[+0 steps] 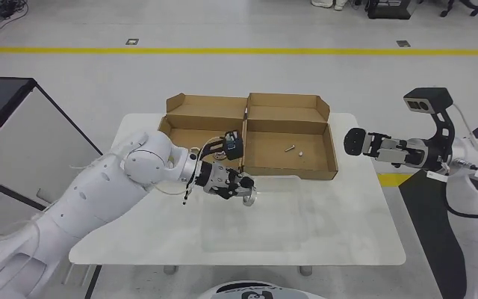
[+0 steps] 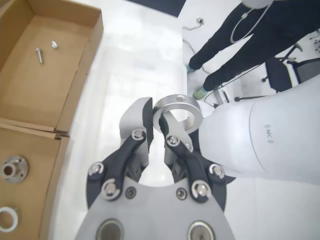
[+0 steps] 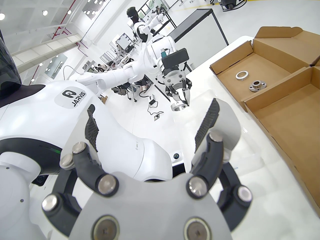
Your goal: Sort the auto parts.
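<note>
Left gripper (image 2: 155, 116) pinches the ring collar (image 2: 165, 101) by its wall, 1 finger through the bore, above the table (image 1: 336, 232), so in the top view the left box (image 1: 184, 139) holding a matching ring (image 3: 237, 76) lies at 11 o'clock, with the right gripper (image 1: 352, 141) spread wide and well apart at 3 o'clock.

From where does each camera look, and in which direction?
Top view: above the arms, looking down at the table and boxes; both arms show.
Left wrist view: on the left wrist, looking down along the left hand, shut on a metal ring.
Right wrist view: on the right wrist, facing past the open right hand toward the left arm.
Shared: both wrist views show the metal ring and the flange in a box.
</note>
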You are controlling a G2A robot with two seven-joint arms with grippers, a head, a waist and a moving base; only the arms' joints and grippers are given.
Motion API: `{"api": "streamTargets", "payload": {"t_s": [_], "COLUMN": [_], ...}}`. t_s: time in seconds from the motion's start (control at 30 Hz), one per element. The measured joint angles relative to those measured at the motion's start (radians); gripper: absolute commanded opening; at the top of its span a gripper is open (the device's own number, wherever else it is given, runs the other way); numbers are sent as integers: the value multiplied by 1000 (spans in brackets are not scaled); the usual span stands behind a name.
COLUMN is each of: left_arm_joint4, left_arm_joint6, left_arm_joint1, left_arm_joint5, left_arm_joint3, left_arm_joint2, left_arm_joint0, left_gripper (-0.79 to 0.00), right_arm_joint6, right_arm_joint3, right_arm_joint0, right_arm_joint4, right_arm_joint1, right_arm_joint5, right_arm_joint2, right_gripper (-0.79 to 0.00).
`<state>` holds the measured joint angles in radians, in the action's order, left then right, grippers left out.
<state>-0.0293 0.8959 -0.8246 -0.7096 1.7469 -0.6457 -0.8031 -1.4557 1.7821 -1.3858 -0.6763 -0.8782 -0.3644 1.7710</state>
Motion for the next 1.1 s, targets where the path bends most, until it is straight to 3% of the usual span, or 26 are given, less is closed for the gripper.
{"api": "streamTargets", "payload": {"t_s": [0.1, 0.57, 0.73, 0.87, 1.1], "left_arm_joint4": [0, 23, 312, 474, 661], "left_arm_joint6": [-43, -70, -170, -161, -93], "left_arm_joint1": [10, 6, 4, 3, -11], "left_arm_joint5": [-60, -83, -197, -291, -303], "left_arm_joint3": [0, -7, -78, -105, -60], "left_arm_joint2": [-25, -18, -29, -33, -95], "left_arm_joint0": [-43, -69, -127, -149, -201], "left_gripper": [-785, -785, -785, -785, -785], "right_arm_joint6": [0, 0, 0, 0, 0], "right_arm_joint3": [0, 0, 0, 0, 0], "right_arm_joint0": [0, 0, 0, 0, 0], "right_arm_joint4": [0, 0, 0, 0, 0], "right_arm_joint1": [0, 0, 0, 0, 0], "right_arm_joint5": [0, 0, 0, 0, 0], "right_arm_joint2": [0, 0, 0, 0, 0], "right_gripper": [0, 0, 0, 0, 0]}}
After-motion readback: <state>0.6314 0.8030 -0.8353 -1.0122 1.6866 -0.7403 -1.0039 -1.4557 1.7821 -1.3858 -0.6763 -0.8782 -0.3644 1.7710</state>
